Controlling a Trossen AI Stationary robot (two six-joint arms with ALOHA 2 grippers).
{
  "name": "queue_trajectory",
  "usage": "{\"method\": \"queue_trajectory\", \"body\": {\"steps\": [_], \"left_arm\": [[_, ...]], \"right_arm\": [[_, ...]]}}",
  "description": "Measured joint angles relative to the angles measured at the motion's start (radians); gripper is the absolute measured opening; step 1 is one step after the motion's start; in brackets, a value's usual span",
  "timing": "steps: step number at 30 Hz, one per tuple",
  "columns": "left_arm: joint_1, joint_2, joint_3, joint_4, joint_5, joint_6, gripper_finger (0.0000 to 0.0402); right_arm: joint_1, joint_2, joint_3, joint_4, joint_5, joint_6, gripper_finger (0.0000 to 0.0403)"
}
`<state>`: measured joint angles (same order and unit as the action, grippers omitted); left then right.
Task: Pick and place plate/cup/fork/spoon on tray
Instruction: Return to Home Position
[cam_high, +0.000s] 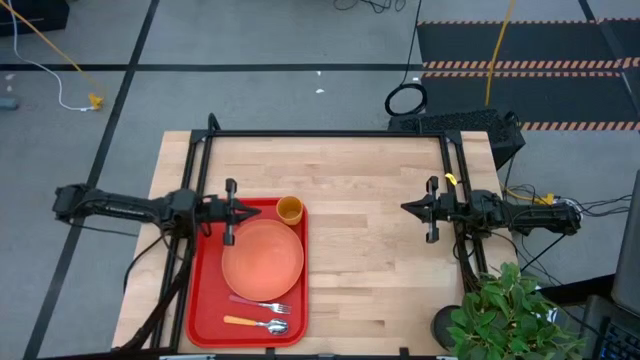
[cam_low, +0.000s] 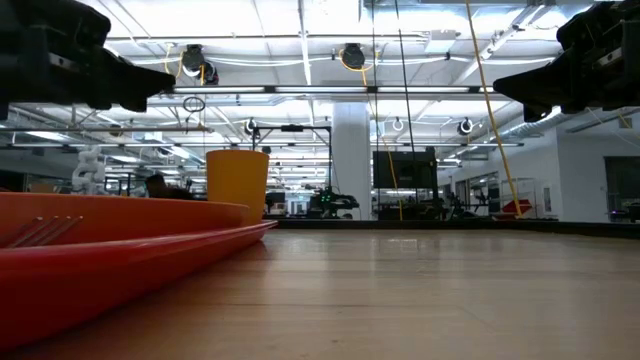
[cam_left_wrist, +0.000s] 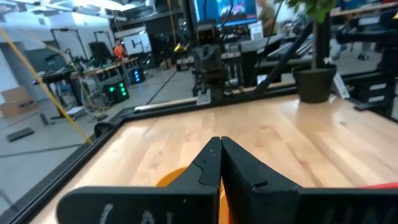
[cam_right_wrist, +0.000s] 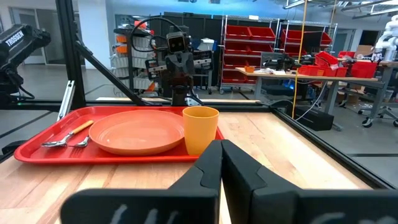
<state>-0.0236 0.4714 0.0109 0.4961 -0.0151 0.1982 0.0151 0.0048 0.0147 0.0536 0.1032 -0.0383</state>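
The red tray (cam_high: 205, 300) lies at the table's near left. On it rest the salmon plate (cam_high: 262, 257), the yellow cup (cam_high: 289, 210) upright at its far right corner, the pink-handled fork (cam_high: 258, 302) and the orange-handled spoon (cam_high: 256, 323). All of them also show in the right wrist view: tray (cam_right_wrist: 37, 151), plate (cam_right_wrist: 137, 134), cup (cam_right_wrist: 200, 129). My left gripper (cam_high: 255, 210) is shut and empty above the tray's far edge, just left of the cup. My right gripper (cam_high: 406, 208) is shut and empty over the table's right half.
A potted plant (cam_high: 510, 315) stands at the table's near right corner. Bare wood lies between the tray and my right gripper. A black frame (cam_high: 330, 133) runs along the far edge.
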Motion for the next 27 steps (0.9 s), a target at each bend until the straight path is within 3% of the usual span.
{"method": "queue_trajectory", "body": {"steps": [27], "left_arm": [[0.003,-0.400,0.000,-0.344,0.033,0.007,0.0005]], "right_arm": [[0.000,0.000,0.000,0.001,0.000,0.000,0.0000]]}}
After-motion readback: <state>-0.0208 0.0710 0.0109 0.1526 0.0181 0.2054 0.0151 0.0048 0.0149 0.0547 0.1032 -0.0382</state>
